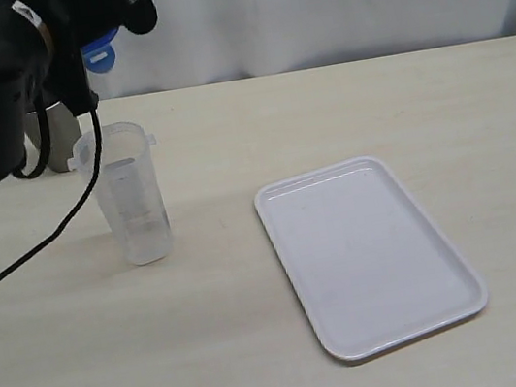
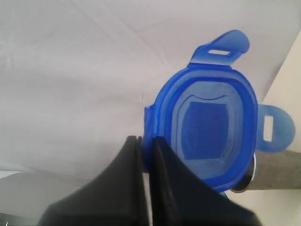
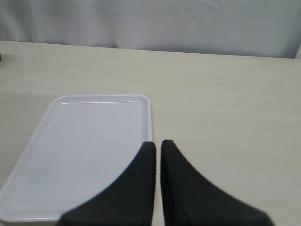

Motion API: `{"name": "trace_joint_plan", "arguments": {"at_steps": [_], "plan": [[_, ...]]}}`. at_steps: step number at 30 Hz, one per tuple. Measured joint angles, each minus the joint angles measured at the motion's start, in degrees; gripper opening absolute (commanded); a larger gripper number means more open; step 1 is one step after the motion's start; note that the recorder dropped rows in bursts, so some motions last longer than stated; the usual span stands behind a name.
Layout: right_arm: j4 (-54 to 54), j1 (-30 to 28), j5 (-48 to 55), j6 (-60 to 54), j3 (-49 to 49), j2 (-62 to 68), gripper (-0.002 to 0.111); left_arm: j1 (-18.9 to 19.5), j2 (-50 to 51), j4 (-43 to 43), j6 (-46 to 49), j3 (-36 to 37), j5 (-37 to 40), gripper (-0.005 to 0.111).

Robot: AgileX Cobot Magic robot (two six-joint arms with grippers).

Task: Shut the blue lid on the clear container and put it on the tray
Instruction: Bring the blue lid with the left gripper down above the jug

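My left gripper (image 2: 146,140) is shut on the rim of the blue lid (image 2: 211,122) and holds it in the air, underside toward the camera. In the exterior view the blue lid (image 1: 98,52) peeks out under the black left arm at the top left, above and slightly behind the clear container (image 1: 127,193). The container stands upright and open on the table. The white tray (image 1: 366,255) lies flat to its right, with nothing on it. My right gripper (image 3: 157,142) is shut with nothing in it and hovers short of the tray (image 3: 84,150); it is out of the exterior view.
A grey steel cup (image 1: 55,137) stands just behind the container, partly hidden by the left arm. A black cable (image 1: 49,236) hangs from the arm across the container's left side. White cloth backs the table.
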Motion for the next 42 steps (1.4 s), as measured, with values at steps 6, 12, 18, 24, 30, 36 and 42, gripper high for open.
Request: {"name": "trace_joint_plan", "arguments": {"at_steps": [6,12,18,24,30,36,42], "plan": [[0.0,0.0,0.0,0.0,0.0,0.0,0.004,0.0,0.0,0.5,-1.0,2.1,0.2,0.0],[0.0,0.0,0.0,0.0,0.0,0.0,0.004,0.0,0.0,0.8,-4.6,2.1,0.1,0.0],[0.0,0.0,0.0,0.0,0.0,0.0,0.004,0.0,0.0,1.1,-5.7,2.1,-0.6,0.0],[0.0,0.0,0.0,0.0,0.0,0.0,0.004,0.0,0.0,1.1,-4.5,2.1,-3.7,0.0],[0.0,0.0,0.0,0.0,0.0,0.0,0.004,0.8,0.0,1.2,1.6,2.1,-3.1,0.0],[0.0,0.0,0.0,0.0,0.0,0.0,0.004,5.5,0.0,1.3,3.7,2.1,-4.1,0.0],[0.0,0.0,0.0,0.0,0.0,0.0,0.004,6.3,0.0,0.3,3.7,2.1,-10.6,0.0]]}}
